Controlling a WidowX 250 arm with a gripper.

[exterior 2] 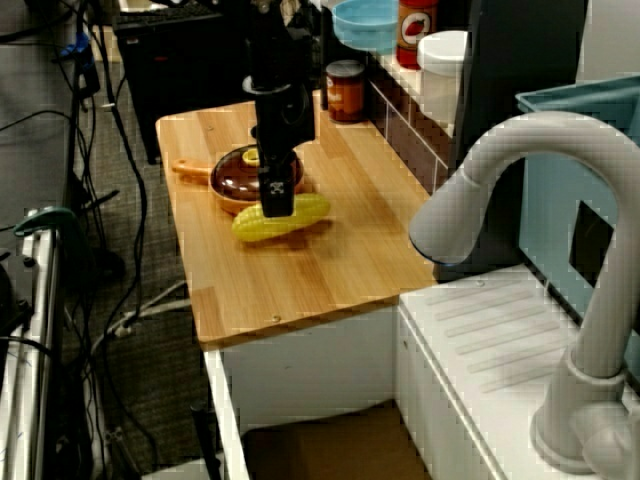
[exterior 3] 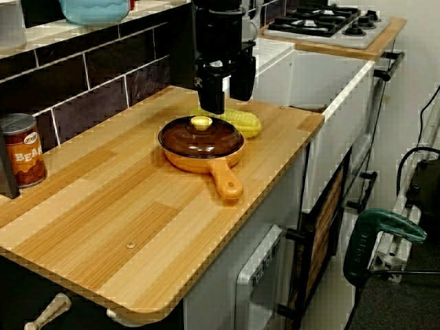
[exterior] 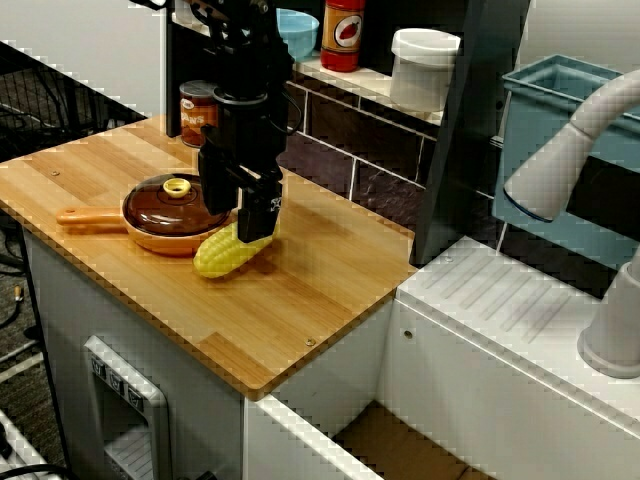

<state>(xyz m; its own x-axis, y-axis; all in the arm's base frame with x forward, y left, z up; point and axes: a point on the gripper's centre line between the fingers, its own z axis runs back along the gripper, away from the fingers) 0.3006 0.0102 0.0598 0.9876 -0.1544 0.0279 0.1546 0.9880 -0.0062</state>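
Note:
A yellow corn cob (exterior: pixel 230 253) lies on the wooden counter (exterior: pixel 300 300), right beside an orange pan (exterior: pixel 160 230) with a brown lid and a yellow knob. My black gripper (exterior: pixel 240 215) hangs straight down over the cob, its fingertips at the cob's top and apart. In the view from the sink side the gripper (exterior 2: pixel 277 200) covers the middle of the corn cob (exterior 2: pixel 300 215). From the counter's far end, the gripper (exterior 3: pixel 227 103) stands just behind the pan's lid (exterior 3: pixel 201 137), with the corn cob (exterior 3: pixel 246 122) below it. I see no lift of the cob.
A bean can (exterior: pixel 197 110) stands at the back by the tiled wall. The shelf above carries a blue bowl (exterior: pixel 297 30), a red bottle (exterior: pixel 342 33) and a white container (exterior: pixel 423 68). A white sink with a grey faucet (exterior: pixel 570 150) adjoins the counter's right edge.

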